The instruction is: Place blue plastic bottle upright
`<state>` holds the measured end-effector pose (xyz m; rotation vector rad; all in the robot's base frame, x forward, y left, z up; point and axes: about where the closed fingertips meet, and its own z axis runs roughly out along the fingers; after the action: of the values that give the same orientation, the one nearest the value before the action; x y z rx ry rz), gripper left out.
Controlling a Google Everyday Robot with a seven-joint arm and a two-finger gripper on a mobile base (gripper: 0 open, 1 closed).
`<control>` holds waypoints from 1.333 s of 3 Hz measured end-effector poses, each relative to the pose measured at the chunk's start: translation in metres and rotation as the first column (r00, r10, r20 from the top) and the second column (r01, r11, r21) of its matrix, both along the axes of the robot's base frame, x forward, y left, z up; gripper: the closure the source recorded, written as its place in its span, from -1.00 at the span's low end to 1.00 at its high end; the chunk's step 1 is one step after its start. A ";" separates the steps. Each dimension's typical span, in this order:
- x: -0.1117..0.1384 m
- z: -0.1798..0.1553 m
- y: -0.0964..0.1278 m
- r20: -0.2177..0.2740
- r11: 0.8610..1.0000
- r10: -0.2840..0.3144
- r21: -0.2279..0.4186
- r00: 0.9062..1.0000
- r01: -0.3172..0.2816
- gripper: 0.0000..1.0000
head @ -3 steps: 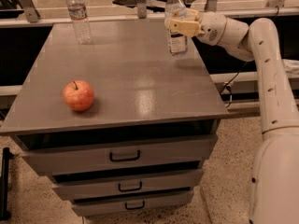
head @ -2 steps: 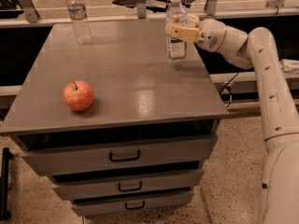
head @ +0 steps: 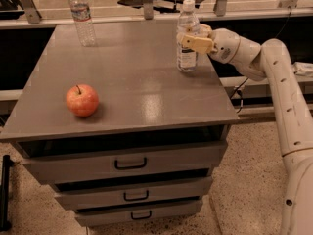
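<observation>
The blue plastic bottle (head: 186, 58), clear with a white cap and a large white label, stands upright on the grey table (head: 132, 82) near its right edge. My gripper (head: 191, 35) reaches in from the right and is opening around the bottle's upper body. One tan finger (head: 196, 43) crosses the front of the bottle, and the other is behind it. The bottle's base looks to rest on the tabletop.
A slimmer ribbed clear bottle (head: 82, 16) stands upright at the table's far left. A red apple (head: 82, 100) lies front left. The table is a drawer cabinet with several drawers (head: 131, 164). A rail and frame legs run behind the table.
My gripper has lowered the bottle, still upright, from above the tabletop down to the surface near the right edge. The apple and the slim bottle have not moved.
</observation>
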<state>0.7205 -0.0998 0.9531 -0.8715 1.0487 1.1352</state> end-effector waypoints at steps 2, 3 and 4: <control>-0.004 -0.016 -0.003 -0.028 0.999 0.007 0.032 1.000 -0.006 -0.27; -0.006 -0.022 -0.004 -0.038 0.999 0.006 0.038 0.999 -0.005 -0.73; -0.008 -0.023 -0.007 -0.042 0.999 -0.001 0.035 0.999 0.002 -1.00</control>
<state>0.7130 -0.1066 0.9297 -0.8224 1.0605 1.1717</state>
